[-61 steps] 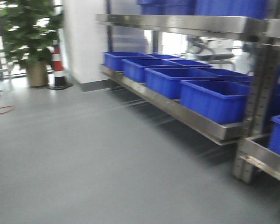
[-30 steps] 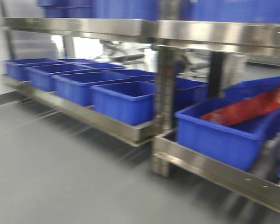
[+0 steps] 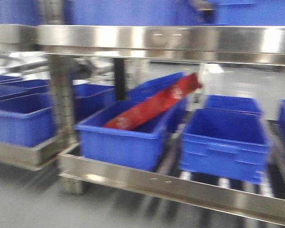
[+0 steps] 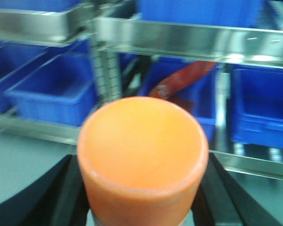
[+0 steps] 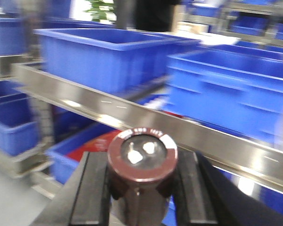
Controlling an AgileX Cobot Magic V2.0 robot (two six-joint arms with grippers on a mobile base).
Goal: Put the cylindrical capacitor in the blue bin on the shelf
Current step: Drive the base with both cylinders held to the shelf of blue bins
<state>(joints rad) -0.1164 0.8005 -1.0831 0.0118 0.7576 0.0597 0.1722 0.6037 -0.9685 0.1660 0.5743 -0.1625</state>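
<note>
My right gripper (image 5: pixel 142 190) is shut on the cylindrical capacitor (image 5: pixel 142 153), a dark brown can with two metal terminals on its top. My left gripper (image 4: pixel 142 200) is shut on an orange cylinder (image 4: pixel 142 146) with a smooth top. The shelf's shiny steel front rail (image 3: pixel 180 40) spans the front view, with a lower rail (image 3: pixel 156 183) below it. On the lower level, a blue bin (image 3: pixel 123 142) holds a red package (image 3: pixel 154 107), and an empty blue bin (image 3: pixel 223 142) stands to its right. Neither gripper shows in the front view. All views are blurred.
More blue bins (image 3: pixel 19 118) fill the lower level at left, past a steel upright (image 3: pixel 61 109). Blue bins (image 5: pixel 99 52) sit on the upper level above the rail (image 5: pixel 108 108) in the right wrist view. Grey floor (image 3: pixel 28 204) lies before the shelf.
The front view has swung right along the shelf. The plant and striped cone have left view, and the bin with the red package has come to the centre, closer.
</note>
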